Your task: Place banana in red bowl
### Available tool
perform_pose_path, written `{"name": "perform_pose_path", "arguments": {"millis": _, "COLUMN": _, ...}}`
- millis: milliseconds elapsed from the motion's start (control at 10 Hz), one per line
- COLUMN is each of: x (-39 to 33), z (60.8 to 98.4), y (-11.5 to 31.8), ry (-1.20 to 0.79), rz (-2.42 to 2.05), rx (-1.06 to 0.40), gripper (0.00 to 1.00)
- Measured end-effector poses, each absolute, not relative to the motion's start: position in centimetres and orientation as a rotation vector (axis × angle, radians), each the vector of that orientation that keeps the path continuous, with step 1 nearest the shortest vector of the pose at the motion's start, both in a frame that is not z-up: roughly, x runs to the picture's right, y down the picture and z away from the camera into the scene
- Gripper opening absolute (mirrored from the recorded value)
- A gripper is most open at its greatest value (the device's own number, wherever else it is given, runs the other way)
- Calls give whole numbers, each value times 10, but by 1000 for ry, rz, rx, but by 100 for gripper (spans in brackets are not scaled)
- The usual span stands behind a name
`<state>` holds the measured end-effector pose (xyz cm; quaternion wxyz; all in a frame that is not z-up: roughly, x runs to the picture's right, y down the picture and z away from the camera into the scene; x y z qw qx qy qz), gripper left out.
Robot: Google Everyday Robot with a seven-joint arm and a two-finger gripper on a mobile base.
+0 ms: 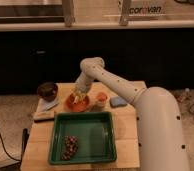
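With the gripper (79, 95) low over the red bowl (77, 102), grip state unclear, you needed the banana (78, 99) resting inside before releasing and lifting straight up.

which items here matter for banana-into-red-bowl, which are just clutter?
Job: banana, red bowl, claw right over the bowl.
Clutter: green tray, dark bowl, orange cup, blue sponge.
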<state>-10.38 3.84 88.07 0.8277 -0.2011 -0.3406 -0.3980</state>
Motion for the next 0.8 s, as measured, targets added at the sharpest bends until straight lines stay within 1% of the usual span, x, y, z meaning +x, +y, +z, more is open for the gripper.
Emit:
{"name": "perform_pose_path", "arguments": {"millis": 400, "x": -106, "z": 886, "y": 45, "ry": -745, "rz": -836, "rx": -439, "gripper": 80}}
{"name": "perform_pose_path", "arguments": {"millis": 800, "x": -93, "z": 880, "y": 23, "ry": -703, "rz": -811, "rx": -387, "gripper": 80}}
